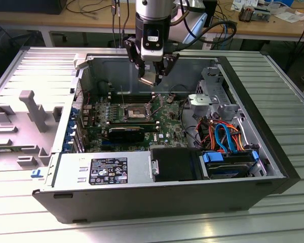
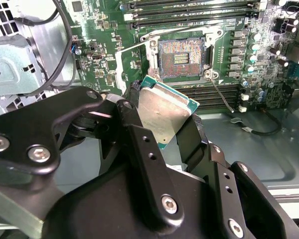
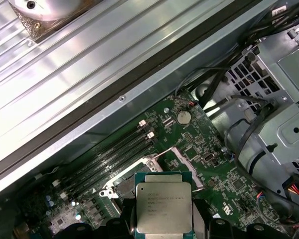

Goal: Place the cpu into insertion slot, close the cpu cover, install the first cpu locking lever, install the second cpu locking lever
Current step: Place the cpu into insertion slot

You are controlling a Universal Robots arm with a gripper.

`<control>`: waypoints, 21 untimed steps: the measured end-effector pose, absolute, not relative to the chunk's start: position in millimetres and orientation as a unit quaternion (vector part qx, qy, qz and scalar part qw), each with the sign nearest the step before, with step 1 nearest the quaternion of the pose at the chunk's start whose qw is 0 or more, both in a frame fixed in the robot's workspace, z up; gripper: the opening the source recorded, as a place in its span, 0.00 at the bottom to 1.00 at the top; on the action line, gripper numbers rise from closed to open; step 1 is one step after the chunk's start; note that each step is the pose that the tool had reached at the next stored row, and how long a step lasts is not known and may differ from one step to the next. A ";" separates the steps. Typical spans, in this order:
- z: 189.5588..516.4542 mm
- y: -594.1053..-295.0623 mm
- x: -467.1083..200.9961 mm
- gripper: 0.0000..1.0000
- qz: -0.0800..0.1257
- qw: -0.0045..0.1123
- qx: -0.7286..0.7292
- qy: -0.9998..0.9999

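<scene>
Our fingers (image 2: 139,144) are closed narrowly on the cpu (image 2: 164,112), one on each of two opposite edges. The chip's silver-grey top faces up toward the wrist and is tilted in the second wrist view. In the exterior view the cpu (image 1: 148,78) hangs in the air above the green board, well apart from it and not yet touching anything.

Under it the insertion slot (image 2: 182,57) lies open with its dark pinned centre bare. It sits just near of the long memory slots (image 2: 189,12), in the far half of the open computer case (image 1: 273,152), which rests on a ribbed metal surface (image 1: 294,212).

We judge that the first step is in hand: the chip is carried but not seated, so cover and levers are untouched. Seating it, in our judgement, calls for the chip level, square to the socket rim and lowered gently onto the pins.

In the first wrist view the cpu (image 3: 164,209) hides much of the socket. The cpu cover stands open, but we cannot make out which way the chip's notches face.
</scene>
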State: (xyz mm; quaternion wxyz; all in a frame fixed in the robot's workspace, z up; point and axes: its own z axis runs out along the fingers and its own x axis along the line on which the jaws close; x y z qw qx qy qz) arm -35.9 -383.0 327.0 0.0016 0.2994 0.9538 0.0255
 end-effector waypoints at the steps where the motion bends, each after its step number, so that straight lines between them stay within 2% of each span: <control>1: 327.0 -383.0 -35.9 0.54 0.026 0.002 0.300 0.954; 21: 326.4 -383.0 -35.9 0.54 0.025 0.002 0.311 0.950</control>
